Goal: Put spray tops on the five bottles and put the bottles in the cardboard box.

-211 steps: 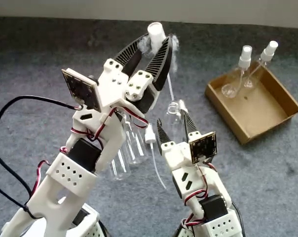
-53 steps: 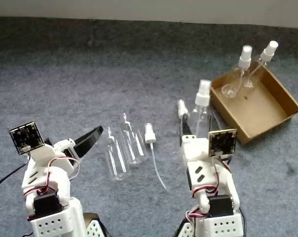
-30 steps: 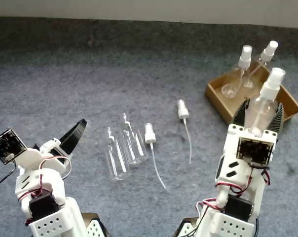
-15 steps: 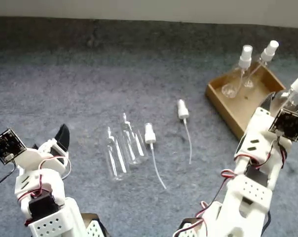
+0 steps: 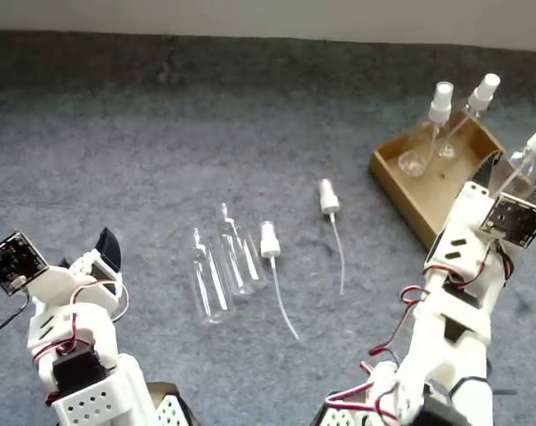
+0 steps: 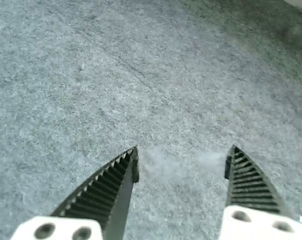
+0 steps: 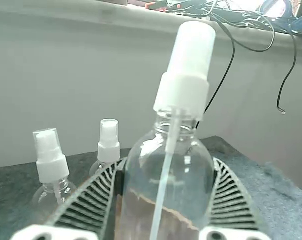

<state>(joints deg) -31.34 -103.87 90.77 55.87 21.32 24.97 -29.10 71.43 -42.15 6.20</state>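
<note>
The right gripper [image 5: 515, 177] is clamped on a capped spray bottle [image 5: 527, 161] at the frame's right edge, over the cardboard box [image 5: 399, 188], where two capped bottles [image 5: 437, 124] stand in the upper corner. The left gripper [image 6: 183, 161] hangs with its fingers apart over the tabletop [image 6: 141, 60] at lower left. The held bottle's top looks slightly crooked, so it may pop off on release, and a careless descent could catch the box wall or topple the standing pair.

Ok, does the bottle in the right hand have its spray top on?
On: the white spray top caps the bottle, its tube running down inside.
</note>
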